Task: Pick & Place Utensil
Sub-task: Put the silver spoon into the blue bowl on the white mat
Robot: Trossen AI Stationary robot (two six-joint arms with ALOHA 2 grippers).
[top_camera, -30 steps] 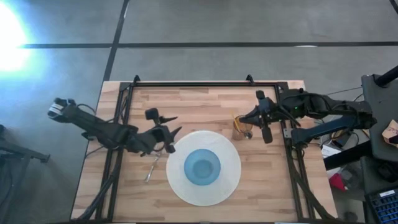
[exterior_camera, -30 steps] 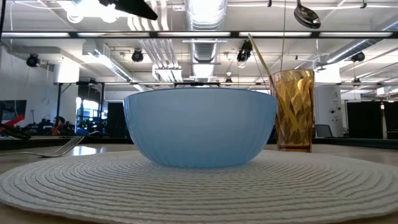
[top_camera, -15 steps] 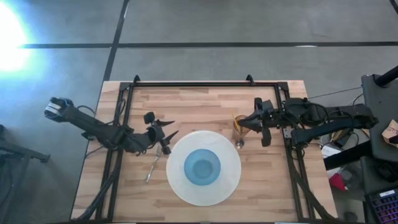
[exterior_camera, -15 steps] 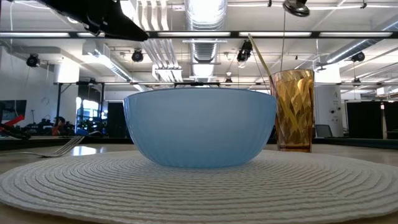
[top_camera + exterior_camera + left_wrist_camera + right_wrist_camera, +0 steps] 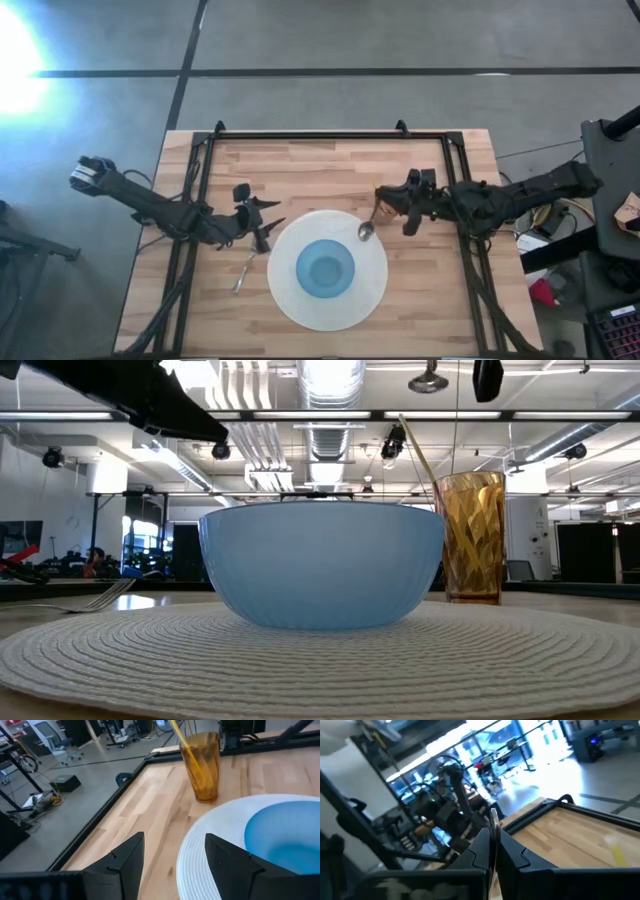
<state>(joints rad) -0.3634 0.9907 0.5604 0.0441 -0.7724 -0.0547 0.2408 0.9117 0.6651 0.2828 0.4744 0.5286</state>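
High view: a spoon [image 5: 371, 226] is held clamped between the closed fingers of the right gripper [image 5: 392, 208], its bowl hanging over the white placemat's [image 5: 290, 300] edge, just beside the amber glass [image 5: 386, 203]; the left gripper [image 5: 262, 222] is seen with fingers spread, empty, above a fork [image 5: 246, 268] lying on the table [image 5: 320, 170] beside the blue bowl [image 5: 325, 268].

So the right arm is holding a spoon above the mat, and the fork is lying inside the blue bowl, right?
Not quite. The fork lies on the bare wood beside the white mat, not in the blue bowl, as the high view shows. The rest holds: the right gripper has its fingers shut on the spoon above the mat's edge.
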